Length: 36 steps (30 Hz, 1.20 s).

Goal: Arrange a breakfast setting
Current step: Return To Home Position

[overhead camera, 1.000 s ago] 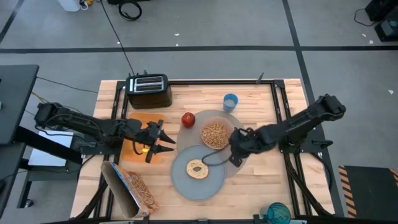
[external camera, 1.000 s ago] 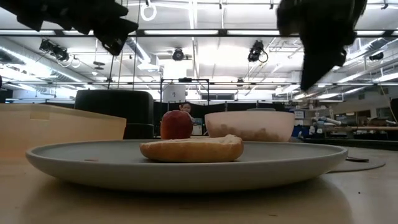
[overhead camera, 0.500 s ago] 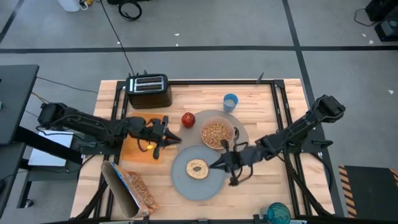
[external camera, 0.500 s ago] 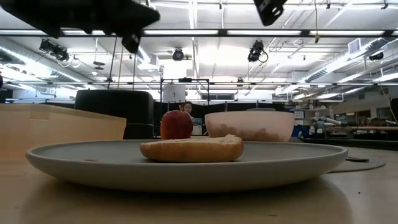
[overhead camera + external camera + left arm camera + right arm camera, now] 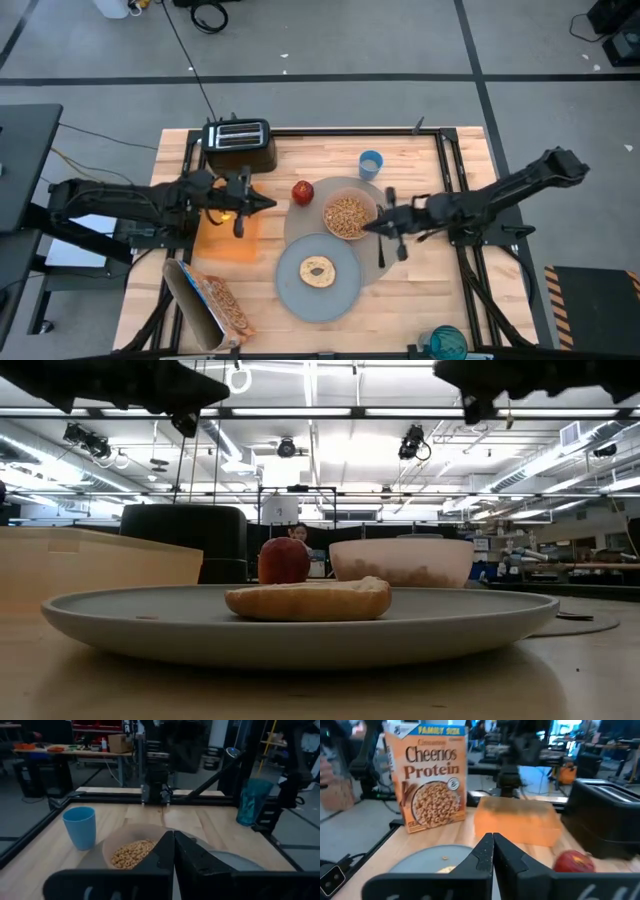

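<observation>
The grey plate (image 5: 318,275) carries the bagel (image 5: 318,269) and overlaps the near part of the round mat (image 5: 385,205). The pink bowl (image 5: 348,215) with cereal stands on the mat. The red apple (image 5: 302,191) rests on the mat's edge left of the bowl, and the blue cup (image 5: 371,164) stands beyond the mat. A thin dark spoon (image 5: 381,252) lies on the mat, right of the plate. My left gripper (image 5: 250,205) is shut and empty, raised over the orange board (image 5: 225,238). My right gripper (image 5: 383,226) is shut and empty, raised just right of the bowl.
A black toaster (image 5: 240,145) stands at the far left. A cereal box (image 5: 205,305) stands at the near left corner. A teal cup (image 5: 447,342) stands off the near right corner. Black frame rails (image 5: 455,190) run along the table's sides.
My right gripper first went toward the near edge over the plate's right side, then rose and drew back toward the table's right, beside the bowl. My left gripper has drawn back toward the table's far left, over the orange board. The plate, bagel and bowl have stayed put.
</observation>
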### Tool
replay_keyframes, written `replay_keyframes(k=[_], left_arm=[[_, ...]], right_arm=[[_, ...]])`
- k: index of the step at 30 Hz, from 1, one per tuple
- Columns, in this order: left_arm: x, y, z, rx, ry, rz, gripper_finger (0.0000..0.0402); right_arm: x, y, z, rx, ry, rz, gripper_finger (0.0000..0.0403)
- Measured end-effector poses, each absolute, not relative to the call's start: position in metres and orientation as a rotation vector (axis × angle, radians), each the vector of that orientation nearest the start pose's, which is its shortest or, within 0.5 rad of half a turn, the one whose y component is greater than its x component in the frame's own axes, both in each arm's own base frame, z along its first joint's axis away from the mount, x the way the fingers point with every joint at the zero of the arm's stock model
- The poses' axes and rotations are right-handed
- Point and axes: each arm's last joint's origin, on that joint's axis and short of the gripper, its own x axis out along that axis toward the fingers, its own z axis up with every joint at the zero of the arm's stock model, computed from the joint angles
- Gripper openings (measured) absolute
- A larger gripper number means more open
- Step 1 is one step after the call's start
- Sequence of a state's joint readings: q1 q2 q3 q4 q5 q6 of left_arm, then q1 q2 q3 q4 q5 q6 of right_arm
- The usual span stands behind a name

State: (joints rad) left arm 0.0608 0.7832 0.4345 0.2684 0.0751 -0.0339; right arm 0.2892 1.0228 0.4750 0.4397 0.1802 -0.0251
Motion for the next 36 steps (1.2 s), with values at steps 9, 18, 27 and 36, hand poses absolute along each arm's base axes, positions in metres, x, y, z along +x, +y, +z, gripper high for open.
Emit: replay_keyframes(k=[9, 18, 27, 36], left_arm=[[0.164, 0.008, 0.219, -0.046, -0.003, -0.013, 0.0015], [0.137, 0.013, 0.199, -0.061, -0.079, 0.03, 0.0013], [0.12, 0.013, 0.18, -0.088, -0.122, 0.042, 0.0013], [0.111, 0.011, 0.182, -0.078, -0.137, 0.008, 0.0013]], right_arm=[[0.147, 0.031, 0.219, 0.055, -0.028, 0.065, 0.0006], [0.116, 0.01, 0.204, 0.136, 0.001, 0.048, 0.0005], [0.091, 0.008, 0.207, 0.108, -0.064, 0.086, 0.0005], [0.097, 0.008, 0.172, 0.144, -0.068, 0.083, 0.0006]])
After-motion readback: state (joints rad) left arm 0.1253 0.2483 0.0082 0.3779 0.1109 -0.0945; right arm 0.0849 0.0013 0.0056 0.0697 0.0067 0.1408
